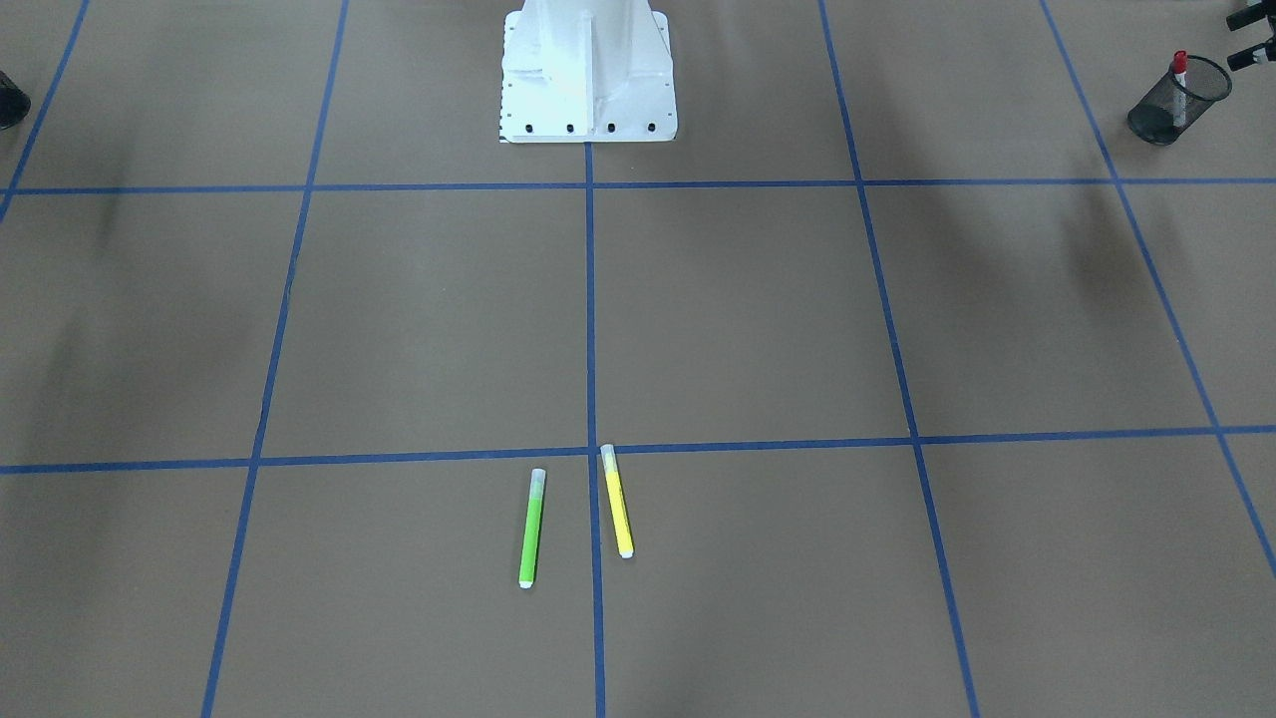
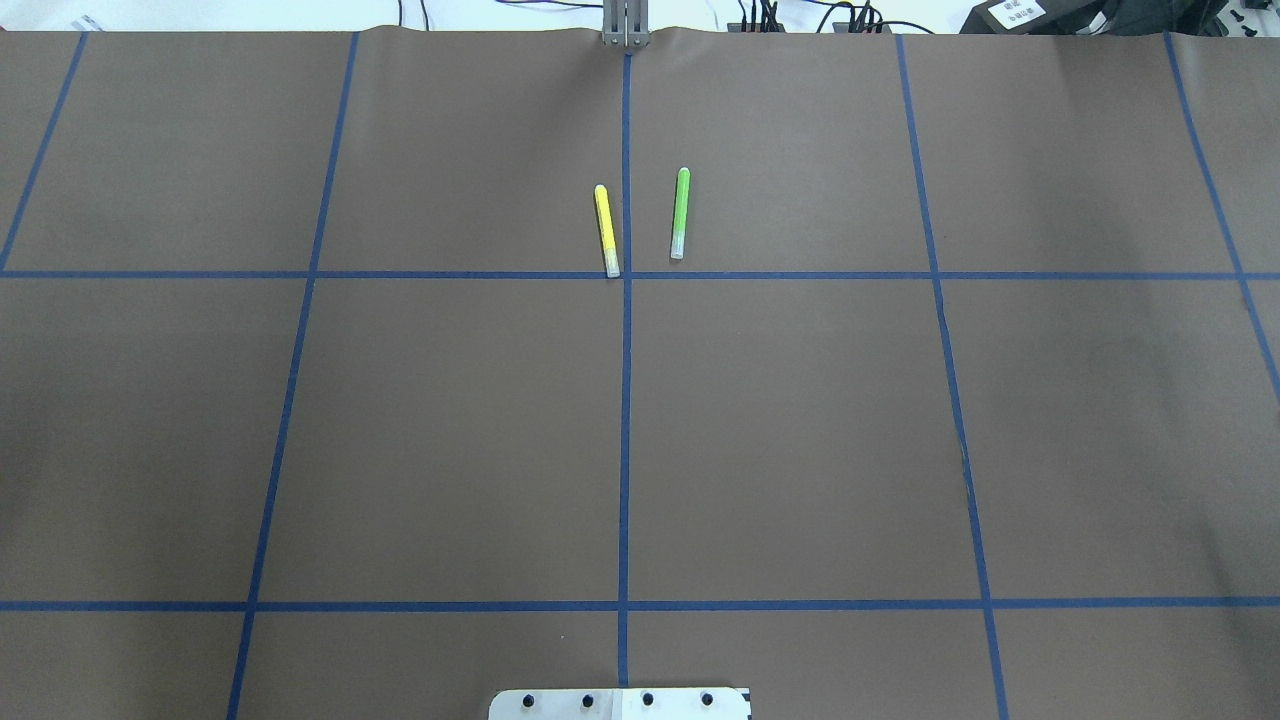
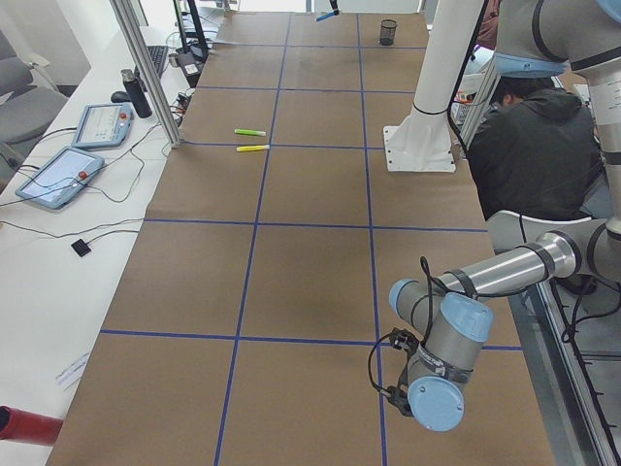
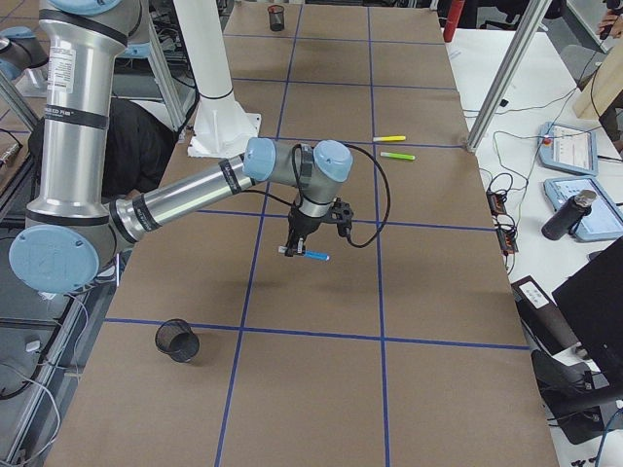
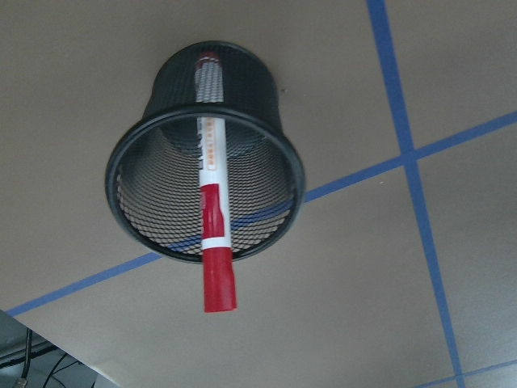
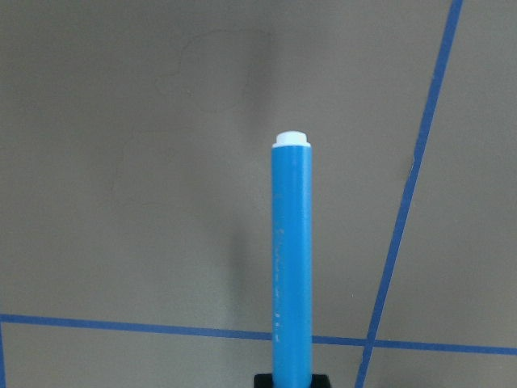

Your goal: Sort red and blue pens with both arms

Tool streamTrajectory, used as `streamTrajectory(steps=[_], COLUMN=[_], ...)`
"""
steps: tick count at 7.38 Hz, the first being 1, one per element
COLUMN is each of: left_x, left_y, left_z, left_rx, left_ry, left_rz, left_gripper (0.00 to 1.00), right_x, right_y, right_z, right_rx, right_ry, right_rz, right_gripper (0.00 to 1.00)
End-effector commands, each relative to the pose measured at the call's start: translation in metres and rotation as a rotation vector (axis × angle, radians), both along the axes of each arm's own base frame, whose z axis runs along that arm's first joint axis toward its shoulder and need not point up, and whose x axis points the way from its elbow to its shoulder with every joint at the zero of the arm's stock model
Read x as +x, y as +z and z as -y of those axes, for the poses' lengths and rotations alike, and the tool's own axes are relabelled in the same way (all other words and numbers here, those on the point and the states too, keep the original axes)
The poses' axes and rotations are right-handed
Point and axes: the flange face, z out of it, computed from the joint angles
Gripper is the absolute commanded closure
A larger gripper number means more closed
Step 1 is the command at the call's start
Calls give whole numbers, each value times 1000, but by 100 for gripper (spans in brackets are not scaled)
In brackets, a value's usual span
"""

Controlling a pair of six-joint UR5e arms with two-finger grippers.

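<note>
The red pen [image 5: 210, 218] stands in a black mesh cup [image 5: 174, 121], its red cap poking out over the rim; the same red pen [image 1: 1180, 85] and cup [image 1: 1161, 115] show at the table's far corner in the front-facing view. My left gripper [image 1: 1234, 40] hovers just beside that cup, open and holding nothing. My right gripper [image 4: 297, 248] is shut on the blue pen [image 4: 313, 255], held level above the table. In the right wrist view the blue pen [image 6: 291, 259] points away from the camera, white end outward.
A second black mesh cup [image 4: 177, 341] stands with nothing showing in it on the right arm's side. A green marker [image 2: 680, 212] and a yellow marker [image 2: 605, 228] lie side by side near the table's far edge. The white robot base [image 1: 588, 70] rises midway along one long edge of the table. A person sits behind it.
</note>
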Motion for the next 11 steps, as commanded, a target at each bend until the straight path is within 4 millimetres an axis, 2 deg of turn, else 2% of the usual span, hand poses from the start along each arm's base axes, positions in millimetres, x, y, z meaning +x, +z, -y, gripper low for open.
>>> streamTrajectory(steps=[1, 2, 3, 4, 5, 6, 8, 9, 11], left_x=[-21, -33, -42, -49, -47, -43, -46, -46, -47], left_y=[-49, -77, -102, -126, -142, -155, -180, -186, -189], left_z=[78, 123, 157, 189, 210, 227, 250, 253, 257], left_rx=[206, 295, 367, 438, 493, 538, 589, 606, 641], left_ry=[3, -1, 1, 6, 22, 26, -7, -7, -7], left_rz=[55, 83, 102, 121, 130, 129, 113, 115, 123], left_gripper=[0, 0, 0, 0, 0, 0, 0, 0, 0], right_x=[19, 30, 39, 45, 57, 63, 78, 89, 95], right_y=[39, 56, 72, 88, 94, 98, 122, 136, 147], right_z=[-43, -63, -82, -100, -116, -124, -147, -157, -166], right_rx=[-109, -156, -177, -183, -227, -246, -318, -353, -421], right_ry=[22, 36, 15, -49, -91, -148, -209, -232, -246], right_rz=[-27, -36, -25, 1, 35, 60, 150, 171, 169], right_gripper=[100, 100, 100, 100, 100, 100, 100, 100, 100])
